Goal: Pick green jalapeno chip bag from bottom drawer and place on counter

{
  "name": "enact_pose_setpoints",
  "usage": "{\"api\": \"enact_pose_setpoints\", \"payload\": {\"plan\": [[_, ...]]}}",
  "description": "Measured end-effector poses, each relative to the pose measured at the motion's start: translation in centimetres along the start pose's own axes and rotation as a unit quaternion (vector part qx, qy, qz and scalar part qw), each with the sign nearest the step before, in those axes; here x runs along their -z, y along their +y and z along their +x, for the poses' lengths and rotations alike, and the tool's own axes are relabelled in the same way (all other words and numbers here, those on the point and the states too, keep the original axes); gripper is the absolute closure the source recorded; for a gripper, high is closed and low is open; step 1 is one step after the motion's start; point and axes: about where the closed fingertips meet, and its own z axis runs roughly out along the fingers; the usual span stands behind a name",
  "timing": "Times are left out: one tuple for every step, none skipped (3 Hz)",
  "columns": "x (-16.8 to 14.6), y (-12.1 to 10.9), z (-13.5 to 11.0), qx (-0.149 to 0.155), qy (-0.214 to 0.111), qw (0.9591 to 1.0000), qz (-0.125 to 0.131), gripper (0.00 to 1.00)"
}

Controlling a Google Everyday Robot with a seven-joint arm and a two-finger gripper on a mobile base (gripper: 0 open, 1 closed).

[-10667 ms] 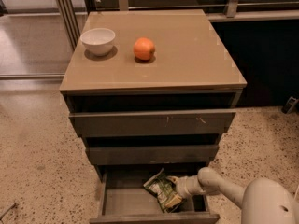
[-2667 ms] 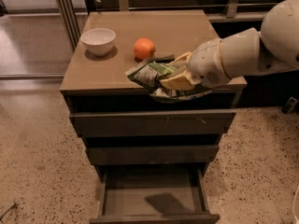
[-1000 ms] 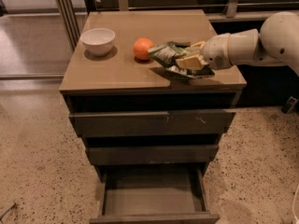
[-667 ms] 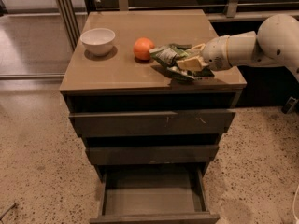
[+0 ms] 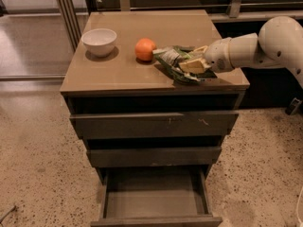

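the white arm (image 5: 265, 44) reaches in from the right, wrist about level; its gripper (image 5: 192, 60) sits low over the counter (image 5: 118, 67), clamped on the bag (image 5: 170, 59).

- The green jalapeno chip bag (image 5: 171, 59), which lay in the right part of the open bottom drawer (image 5: 152, 200) some ten seconds ago, is now out of it and up on the counter (image 5: 142, 30).
- The gripper (image 5: 195, 63) has left the drawer too. It now sits low over the counter's near right part, fingers (image 5: 193, 66) clasped on the bag.
- Earlier the bag hung over the counter's near edge. It has since gone farther back and right, ending just beside the orange (image 5: 145, 49).
- The arm (image 5: 251, 48), earlier reaching from the low near right, now comes in from the right at counter height.
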Motion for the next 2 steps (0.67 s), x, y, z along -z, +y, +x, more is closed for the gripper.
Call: {"api": "enact_pose_setpoints", "payload": {"plan": [[0.00, 0.00, 0.00, 0.000, 0.000, 1.0000, 0.000, 0.58], [-0.01, 0.00, 0.00, 0.000, 0.000, 1.0000, 0.000, 0.35]]}}
